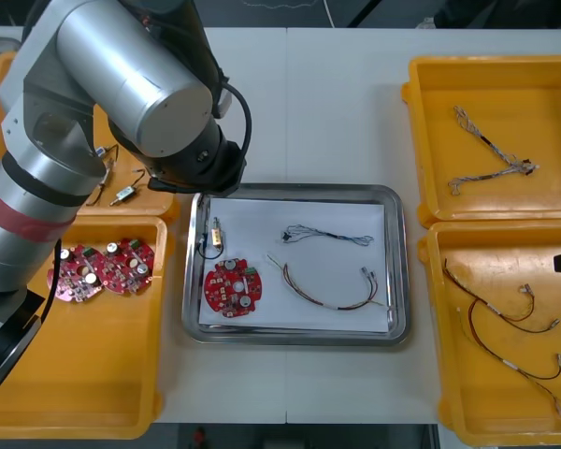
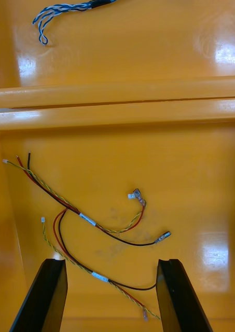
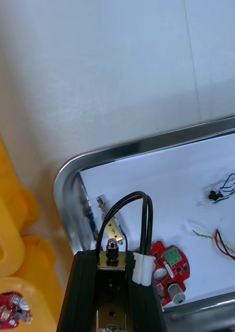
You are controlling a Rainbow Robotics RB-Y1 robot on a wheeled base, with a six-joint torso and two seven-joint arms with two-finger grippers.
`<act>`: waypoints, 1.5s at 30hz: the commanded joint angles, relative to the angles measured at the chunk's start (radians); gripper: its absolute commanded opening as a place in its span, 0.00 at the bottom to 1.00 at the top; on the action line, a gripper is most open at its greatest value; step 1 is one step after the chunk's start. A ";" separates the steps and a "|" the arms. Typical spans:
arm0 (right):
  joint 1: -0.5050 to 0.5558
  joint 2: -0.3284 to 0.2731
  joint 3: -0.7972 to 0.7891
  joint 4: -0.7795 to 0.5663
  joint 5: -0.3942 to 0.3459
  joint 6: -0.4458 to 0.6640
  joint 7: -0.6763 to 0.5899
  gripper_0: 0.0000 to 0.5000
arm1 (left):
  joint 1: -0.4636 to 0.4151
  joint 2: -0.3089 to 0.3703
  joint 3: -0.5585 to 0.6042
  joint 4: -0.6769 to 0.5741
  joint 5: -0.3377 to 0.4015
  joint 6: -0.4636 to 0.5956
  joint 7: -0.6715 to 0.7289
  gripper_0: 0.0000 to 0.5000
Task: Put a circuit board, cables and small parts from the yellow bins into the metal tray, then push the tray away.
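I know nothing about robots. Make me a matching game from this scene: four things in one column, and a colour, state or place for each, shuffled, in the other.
1. left gripper
2. right gripper
3. tray
4. board

A. red
B. open, above cables in a bin
C. white inside
D. shut on a small part, over the tray

Pairs: 1-D, 2-B, 3-C, 4-A.
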 commanded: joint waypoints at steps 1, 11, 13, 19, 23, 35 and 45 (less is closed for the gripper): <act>0.024 -0.039 -0.034 -0.034 -0.009 0.003 -0.041 1.00 | 0.012 -0.019 -0.071 0.037 0.004 -0.079 -0.016 0.00; 0.027 -0.038 -0.034 -0.034 -0.020 0.003 -0.061 1.00 | 0.015 -0.023 -0.180 0.163 -0.002 -0.245 -0.005 0.01; 0.027 -0.038 -0.034 -0.034 -0.021 0.003 -0.063 1.00 | 0.015 -0.023 -0.193 0.181 -0.004 -0.266 -0.002 0.00; 0.027 -0.038 -0.034 -0.034 -0.021 0.003 -0.067 1.00 | 0.023 -0.025 -0.236 0.218 -0.009 -0.328 0.002 0.01; 0.029 -0.038 -0.035 -0.034 -0.021 0.003 -0.072 1.00 | 0.027 -0.025 -0.264 0.223 -0.021 -0.349 0.010 0.01; 0.030 -0.039 -0.038 -0.034 -0.021 0.003 -0.081 1.00 | 0.027 -0.025 -0.270 0.223 -0.016 -0.349 0.021 1.00; 0.027 -0.051 -0.038 -0.034 -0.023 0.003 -0.089 1.00 | 0.027 -0.025 -0.161 0.105 0.005 -0.191 0.011 1.00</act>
